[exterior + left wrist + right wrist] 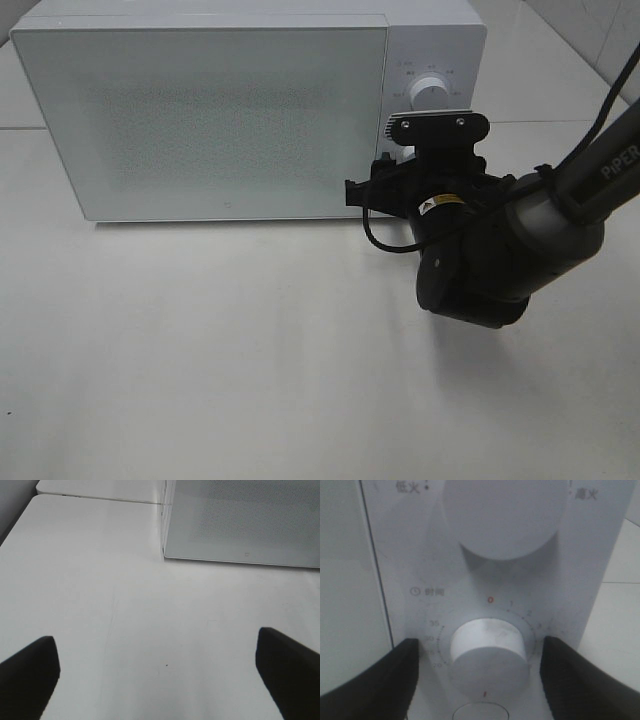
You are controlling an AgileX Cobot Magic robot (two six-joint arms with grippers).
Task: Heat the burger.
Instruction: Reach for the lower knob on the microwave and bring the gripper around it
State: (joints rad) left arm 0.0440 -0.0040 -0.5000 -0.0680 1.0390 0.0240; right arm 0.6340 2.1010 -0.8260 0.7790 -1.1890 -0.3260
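Note:
The burger is out of view in every frame. The white microwave [200,110] stands at the back of the table with its door closed. My right gripper [480,665] is open at the control panel. Its two black fingers [380,680] straddle the lower timer knob [489,647], with a gap on each side. The exterior high view shows only the right wrist [470,260] in front of the panel, and it hides that knob. My left gripper [157,675] is open and empty, low over the bare table, facing the microwave's [240,520] lower left corner.
A larger upper knob [432,90] sits above the timer knob on the panel. The white table [200,350] stretches in front of the microwave. A black cable [385,243] loops from the right wrist. A table seam [100,497] runs behind the left side.

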